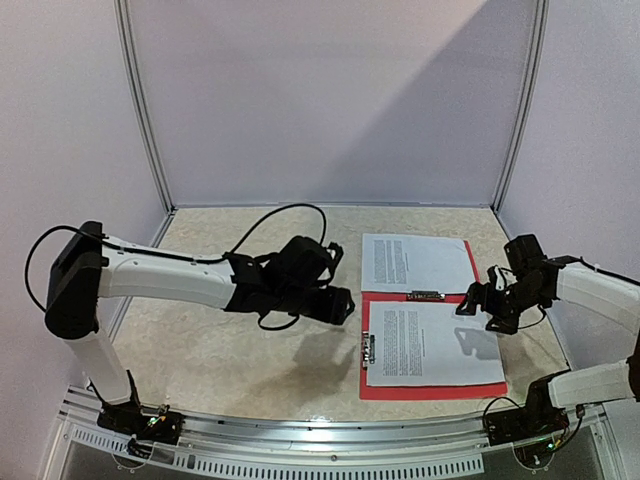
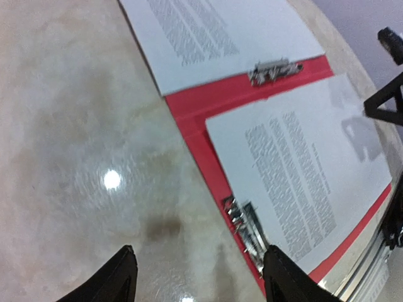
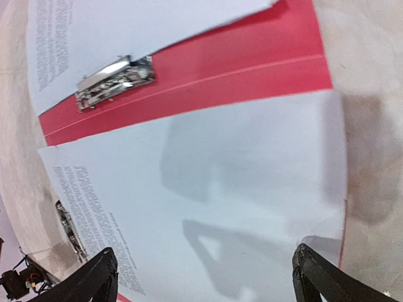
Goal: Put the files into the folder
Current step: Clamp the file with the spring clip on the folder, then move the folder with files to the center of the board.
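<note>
Plainly, the red folder (image 1: 432, 392) lies open and flat on the surface (image 1: 220, 350), right of the middle, with one cover beyond the other. The files (image 3: 252, 189) are two white printed sheets, and both rest on it. The far sheet (image 1: 415, 262) covers most of the far cover. The near sheet (image 1: 430, 345) lies slightly askew on the near cover, with red showing along its left and near edges.

A metal spine clip (image 1: 425, 295) sits between the two sheets, at the far sheet's near edge. A second side clip (image 1: 368, 348) sits at the left edge of the near cover, right by the near sheet; whether it pinches that sheet cannot be told.

The left claw (image 1: 340, 305) hangs above the bare surface just left of the folder. Its fingers (image 2: 119, 280) are spread wide, with nothing between them. The right claw (image 1: 480, 312) hangs above the right part of the near sheet and casts a grey shadow (image 3: 208, 163) on the paper. Its fingers (image 3: 318, 274) are also spread wide, and it holds nothing.
</note>
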Tool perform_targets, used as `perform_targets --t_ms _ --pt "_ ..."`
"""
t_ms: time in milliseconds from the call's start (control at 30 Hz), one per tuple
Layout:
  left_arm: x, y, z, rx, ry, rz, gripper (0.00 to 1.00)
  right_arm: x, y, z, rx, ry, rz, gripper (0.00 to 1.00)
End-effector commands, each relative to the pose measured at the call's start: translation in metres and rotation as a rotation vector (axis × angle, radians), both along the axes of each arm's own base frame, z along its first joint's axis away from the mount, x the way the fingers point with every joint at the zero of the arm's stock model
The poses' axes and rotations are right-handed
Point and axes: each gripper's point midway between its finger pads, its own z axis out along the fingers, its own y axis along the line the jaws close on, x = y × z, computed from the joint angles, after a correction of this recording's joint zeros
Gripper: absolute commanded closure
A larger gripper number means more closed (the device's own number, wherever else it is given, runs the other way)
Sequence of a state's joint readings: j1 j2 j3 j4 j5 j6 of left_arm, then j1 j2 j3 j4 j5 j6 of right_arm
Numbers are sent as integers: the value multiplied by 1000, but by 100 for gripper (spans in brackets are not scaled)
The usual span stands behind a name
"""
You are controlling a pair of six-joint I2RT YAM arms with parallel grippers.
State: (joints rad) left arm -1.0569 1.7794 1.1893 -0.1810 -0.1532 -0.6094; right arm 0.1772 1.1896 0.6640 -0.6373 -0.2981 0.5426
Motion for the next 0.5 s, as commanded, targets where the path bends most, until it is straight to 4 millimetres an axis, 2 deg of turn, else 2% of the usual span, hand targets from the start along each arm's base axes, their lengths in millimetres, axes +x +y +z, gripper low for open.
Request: perform_targets --t_ms 0,167,333,467 --pt "-32 5 -28 -39 74 -101 31 -18 -25 -14 -29 28 -85 4" --pt "-59 0 -38 -52 105 -172 33 -29 -40 -21 -51 29 -110 4" --pt "-71 -4 -44 -23 112 -192 33 -39 -50 -31 -76 44 -128 4" --pt "-73 -2 -40 -24 121 -186 34 -51 -38 -46 5 91 -125 3"
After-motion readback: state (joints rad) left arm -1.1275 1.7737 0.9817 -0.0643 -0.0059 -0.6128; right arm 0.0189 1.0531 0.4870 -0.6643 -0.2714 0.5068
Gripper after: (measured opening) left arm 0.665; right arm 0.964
